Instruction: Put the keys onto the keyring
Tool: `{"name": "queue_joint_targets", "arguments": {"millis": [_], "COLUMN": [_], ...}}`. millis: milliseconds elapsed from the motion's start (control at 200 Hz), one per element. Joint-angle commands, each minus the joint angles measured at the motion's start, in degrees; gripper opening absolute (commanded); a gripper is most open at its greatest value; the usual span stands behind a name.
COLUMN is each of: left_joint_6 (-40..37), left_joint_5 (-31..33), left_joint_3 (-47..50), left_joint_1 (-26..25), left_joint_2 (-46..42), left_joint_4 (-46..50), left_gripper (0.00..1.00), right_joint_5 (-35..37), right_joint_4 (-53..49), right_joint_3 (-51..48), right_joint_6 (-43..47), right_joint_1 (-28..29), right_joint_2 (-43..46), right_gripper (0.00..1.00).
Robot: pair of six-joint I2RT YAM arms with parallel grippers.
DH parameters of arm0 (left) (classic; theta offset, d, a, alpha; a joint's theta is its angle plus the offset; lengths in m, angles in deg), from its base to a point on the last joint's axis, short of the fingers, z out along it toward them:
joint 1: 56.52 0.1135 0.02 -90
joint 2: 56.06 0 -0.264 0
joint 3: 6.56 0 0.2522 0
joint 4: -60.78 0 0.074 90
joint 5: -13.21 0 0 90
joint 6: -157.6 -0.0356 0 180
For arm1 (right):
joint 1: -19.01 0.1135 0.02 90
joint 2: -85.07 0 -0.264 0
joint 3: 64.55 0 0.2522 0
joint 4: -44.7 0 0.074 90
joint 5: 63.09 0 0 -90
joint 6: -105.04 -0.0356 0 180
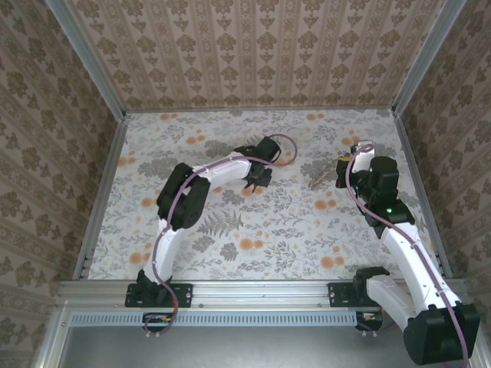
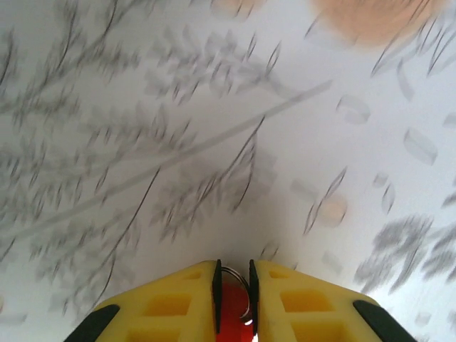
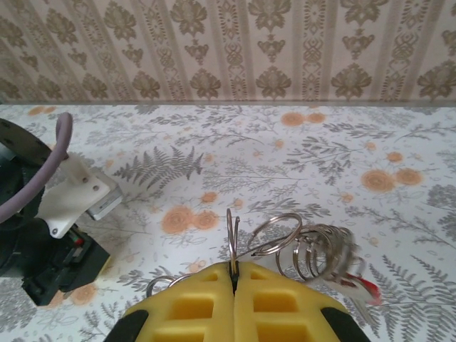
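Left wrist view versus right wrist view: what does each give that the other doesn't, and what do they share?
Left wrist: the left jaws pinch a red key, close above the blurred tablecloth. Right wrist: the right jaws are shut on one ring of the keyring, a bunch of metal loops; the left arm stands at the left, the patterned wall behind. Shared: yellow jaws at the bottom edge and the floral tablecloth.

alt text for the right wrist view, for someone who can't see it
The right gripper, shut, pinches one loop of the keyring, a cluster of silver wire rings, with the floral table behind. The left arm sits at the left edge.
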Motion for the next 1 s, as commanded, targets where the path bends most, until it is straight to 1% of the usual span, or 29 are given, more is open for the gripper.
{"name": "queue_joint_targets", "arguments": {"millis": [0,130,250,315,425,475,590,735,880,995], "left_joint_6": [-0.09,-2.41,-5.45,-4.95,-1.69,-0.80,2.03,5.13,6.59,7.66], "left_joint_5": [-2.04,-2.53,-5.24,-6.05,-7.40,-6.26,-0.24,0.91,5.03,5.43], "left_joint_3": [5.51,8.77,8.50,7.30,6.44,6.03,2.55,1.05,0.72,1.85], "left_joint_1": [0.24,0.49,1.16,1.77,1.84,1.15,-0.21,-0.27,-0.39,-0.55], "left_joint_2": [-6.07,-10.18,-10.97,-10.30,-8.81,-7.89,-4.59,-2.45,-1.57,-1.97], "left_joint_4": [-1.53,-2.22,-1.48,0.38,2.07,2.19,5.97,6.40,8.07,7.41], "left_gripper": [0.21,0.23,0.24,0.24,0.27,0.29,0.29,0.29,0.27,0.26], "right_joint_5": [-3.99,-5.21,-6.58,-7.24,-7.66,-7.74,-8.27,-9.51,-9.55,-9.58], "right_joint_4": [0.53,0.43,0.30,-0.03,-0.86,-1.12,-1.48,-2.15,-2.73,-2.77], "right_joint_3": [0.55,0.77,0.95,1.10,1.21,1.25,1.55,2.25,2.29,2.16], "right_joint_6": [-0.65,-0.82,-0.96,-0.96,-0.66,-0.39,-0.34,-0.43,-0.04,0.01], "right_joint_1": [-0.06,-0.06,0.05,0.03,0.03,0.03,0.03,0.12,0.12,0.11], "right_joint_2": [0.08,-0.80,-1.55,-1.93,-2.05,-2.11,-2.17,-2.26,-1.98,-1.79], "right_gripper": [0.00,0.00,0.00,0.00,0.00,0.00,0.00,0.00,0.00,0.00]}}
